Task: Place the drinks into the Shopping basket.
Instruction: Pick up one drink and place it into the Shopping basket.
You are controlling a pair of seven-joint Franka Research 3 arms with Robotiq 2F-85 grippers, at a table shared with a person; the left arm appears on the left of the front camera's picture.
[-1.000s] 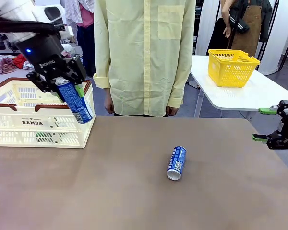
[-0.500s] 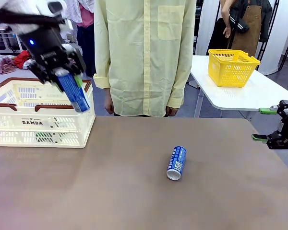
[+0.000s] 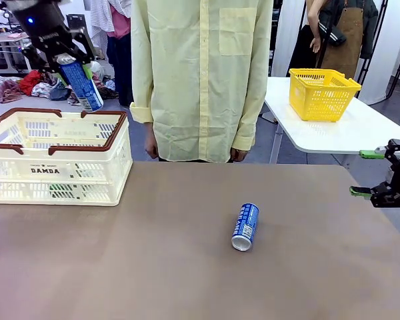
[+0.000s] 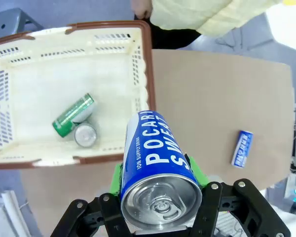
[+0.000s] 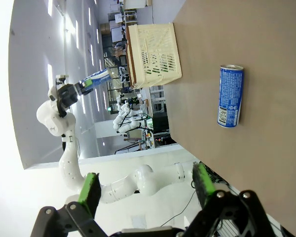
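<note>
We saw the table [image 3: 187, 280] with the basket [image 3: 67, 180] at its 9 o'clock edge. Above the basket's far rim, at 11 o'clock in the front view, the left gripper [image 3: 77, 70] was clamped on a tilted blue can [image 3: 85, 88]. At 3 o'clock the right gripper [image 3: 365, 173] had its jaws wide, gripping nothing. A second blue can [image 3: 245, 227] lay on its side near table centre. In the basket lay a green can [image 4: 73, 114], with a third can [image 4: 85, 135] just beside it.

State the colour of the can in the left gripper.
The can is blue with white lettering; clearest in the left wrist view.
</note>
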